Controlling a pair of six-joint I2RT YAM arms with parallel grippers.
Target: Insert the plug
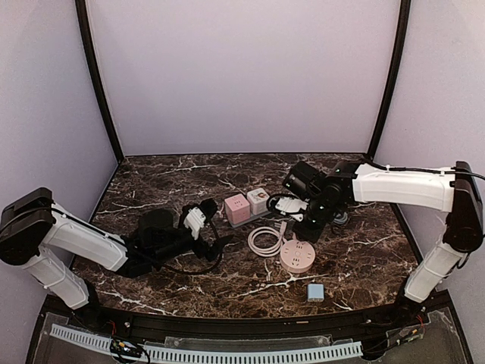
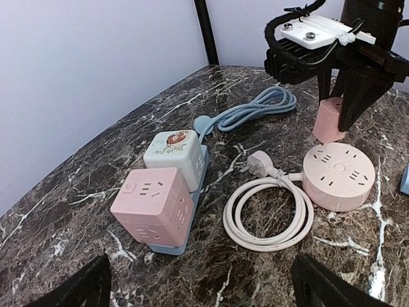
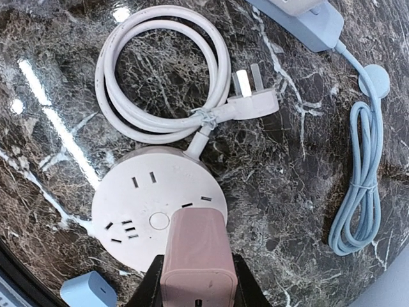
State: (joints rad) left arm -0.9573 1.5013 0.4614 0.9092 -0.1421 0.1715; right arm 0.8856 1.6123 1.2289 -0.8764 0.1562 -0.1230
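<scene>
The plug (image 3: 195, 256) is a pale pink block adapter with rounded corners and a smooth matte face. Its prongs are hidden from every view. The right gripper (image 3: 195, 284) pinches it, one dark finger pressed against each of its sides, with the body of the block sticking out beyond the fingertips.

In the left wrist view the plug hangs upright under the right gripper, its lower end right at the top face of the round pink socket hub (image 2: 339, 176), over the hub's far edge. Whether the two touch cannot be told. From the right wrist camera the plug covers part of the hub's disc, beside the centre button. The slots on the rest of the face stay uncovered.

The hub sits on the dark marbled tabletop (image 1: 151, 182). Its white cord (image 3: 105, 77) lies coiled just beside it, ending in a three-pin plug (image 3: 252, 102) that rests flat on the stone. A small blue adapter (image 1: 315, 293) lies near the hub, on the side toward the arm bases.

The left gripper (image 2: 204, 288) is spread wide and holds nothing. It hovers low over the tabletop, facing a pink cube socket (image 2: 153, 204) and a white cube socket (image 2: 172, 150) that share a blue base. Behind them lies that base's bundled blue cord (image 2: 255, 109).
</scene>
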